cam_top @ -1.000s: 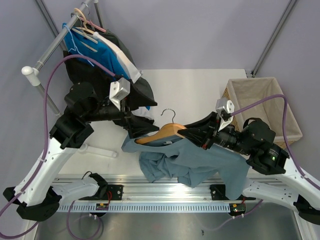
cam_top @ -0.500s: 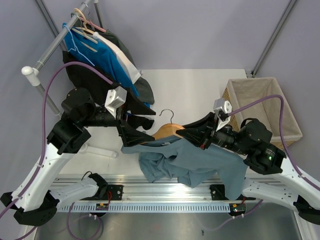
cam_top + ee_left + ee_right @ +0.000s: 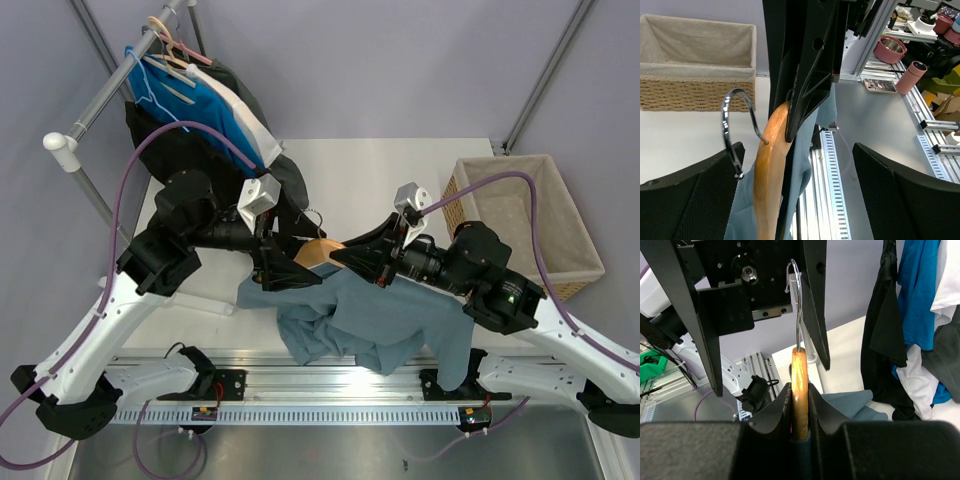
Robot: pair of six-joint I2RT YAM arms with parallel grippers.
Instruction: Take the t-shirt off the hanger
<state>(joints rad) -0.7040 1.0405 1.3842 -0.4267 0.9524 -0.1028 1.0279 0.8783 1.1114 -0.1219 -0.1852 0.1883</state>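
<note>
The white tabletop [image 3: 380,170] is rectangular, with an aluminium rail [image 3: 300,410] running along its near edge. At its right side stands a wicker basket [image 3: 505,158] lined with pale cloth, its far corner close to the back edge. Near the front middle, the blue-grey t-shirt [image 3: 380,320] bunches on the surface and spills over the near edge across the rail. A short white tube [image 3: 205,303] lies at the left side. Dark clothes [image 3: 292,180] overlap the back-left corner; contact cannot be told
</note>
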